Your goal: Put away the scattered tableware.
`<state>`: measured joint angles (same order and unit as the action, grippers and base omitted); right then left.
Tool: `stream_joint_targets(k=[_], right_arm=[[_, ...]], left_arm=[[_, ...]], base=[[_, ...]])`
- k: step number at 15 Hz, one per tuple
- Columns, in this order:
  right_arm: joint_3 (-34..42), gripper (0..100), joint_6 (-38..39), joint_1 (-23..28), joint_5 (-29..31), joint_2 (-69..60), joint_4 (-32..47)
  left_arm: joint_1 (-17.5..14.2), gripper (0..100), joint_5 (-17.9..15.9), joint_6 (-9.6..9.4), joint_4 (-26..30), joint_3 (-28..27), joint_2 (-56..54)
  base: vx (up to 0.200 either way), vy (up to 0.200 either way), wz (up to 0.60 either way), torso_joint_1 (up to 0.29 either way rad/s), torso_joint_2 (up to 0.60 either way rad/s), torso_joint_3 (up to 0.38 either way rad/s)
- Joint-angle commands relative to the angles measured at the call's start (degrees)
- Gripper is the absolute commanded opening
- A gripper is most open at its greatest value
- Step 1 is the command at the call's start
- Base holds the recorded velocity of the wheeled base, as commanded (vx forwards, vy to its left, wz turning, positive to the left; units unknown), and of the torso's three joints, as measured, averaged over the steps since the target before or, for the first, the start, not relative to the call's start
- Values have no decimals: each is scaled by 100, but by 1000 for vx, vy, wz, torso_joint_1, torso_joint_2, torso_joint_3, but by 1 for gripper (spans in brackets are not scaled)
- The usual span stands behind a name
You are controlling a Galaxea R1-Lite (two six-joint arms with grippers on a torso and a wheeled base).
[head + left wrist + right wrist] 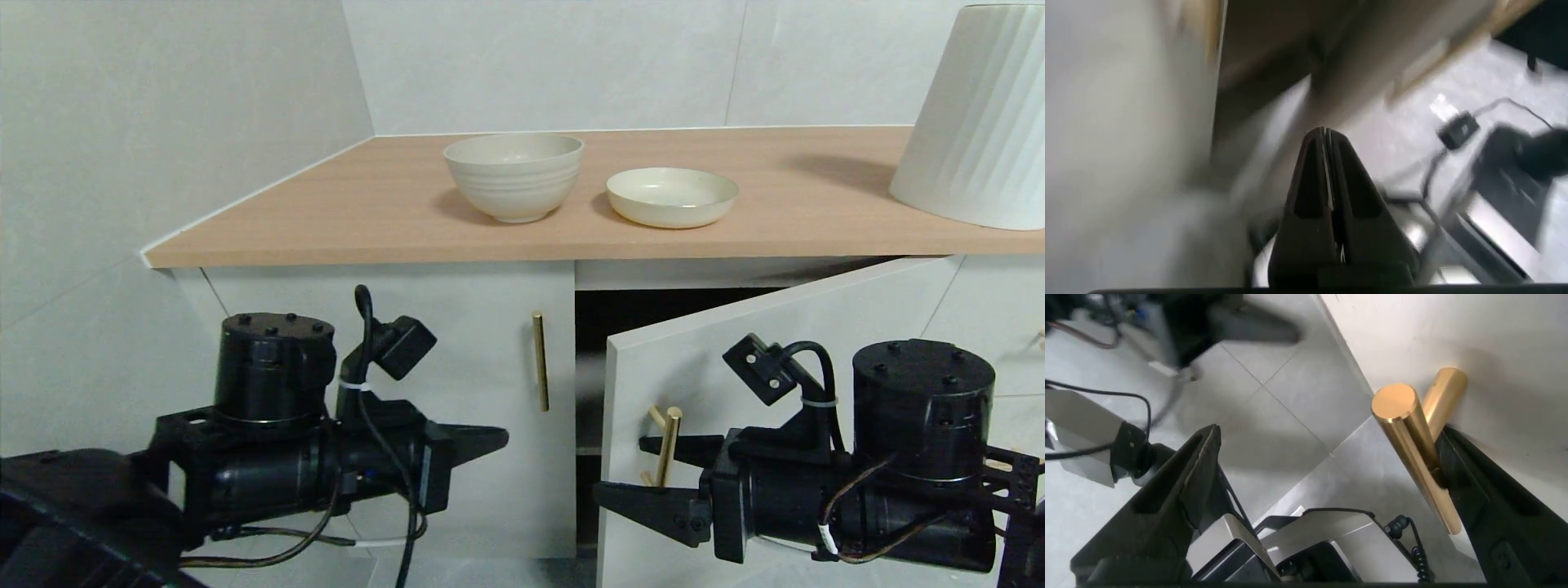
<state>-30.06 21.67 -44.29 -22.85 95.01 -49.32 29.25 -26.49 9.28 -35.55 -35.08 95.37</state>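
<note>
A cream ribbed bowl (513, 175) and a shallow cream dish (672, 196) stand side by side on the wooden countertop (343, 212). Below it, the right cabinet door (735, 351) is ajar, showing a dark opening. The door's gold handle (669, 445) (1417, 449) sits between the spread fingers of my right gripper (645, 474) (1331, 437), which is open; one finger (1486, 498) is close beside the handle. My left gripper (490, 441) (1323, 139) is shut on nothing, in front of the closed left door and well below the countertop.
A large white ribbed lampshade (980, 114) stands on the counter's right end. The closed left door (392, 343) has its own gold handle (540, 361). Tiled walls meet at the counter's far left corner. Grey floor tiles (1282, 392) lie below.
</note>
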Motion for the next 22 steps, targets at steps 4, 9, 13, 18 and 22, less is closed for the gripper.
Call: stream_joint_targets(k=[4, 9, 13, 18, 22], right_arm=[[79, 100, -5, -1, -9, -62, 10], [194, 100, 3, 8, -176, -132, 10], [308, 100, -23, 17, -168, -264, 46], [378, 100, -84, 509, 43, -352, 54], [326, 100, -348, 896, 254, -405, 90]], left_arm=[[644, 0, 56, 4, -690, -710, 1362], [784, 0, 417, 118, -2290, -912, 2346], [1118, 0, 425, 628, -3204, -869, 2496], [1285, 0, 434, 874, -3608, -869, 2575], [1285, 0, 443, 874, -3617, -860, 2566]], base=[[0, 0, 0, 0, 0, 0], [0, 0, 0, 0, 0, 0], [0, 0, 0, 0, 0, 0], [0, 0, 0, 0, 0, 0], [0, 0, 0, 0, 0, 0]])
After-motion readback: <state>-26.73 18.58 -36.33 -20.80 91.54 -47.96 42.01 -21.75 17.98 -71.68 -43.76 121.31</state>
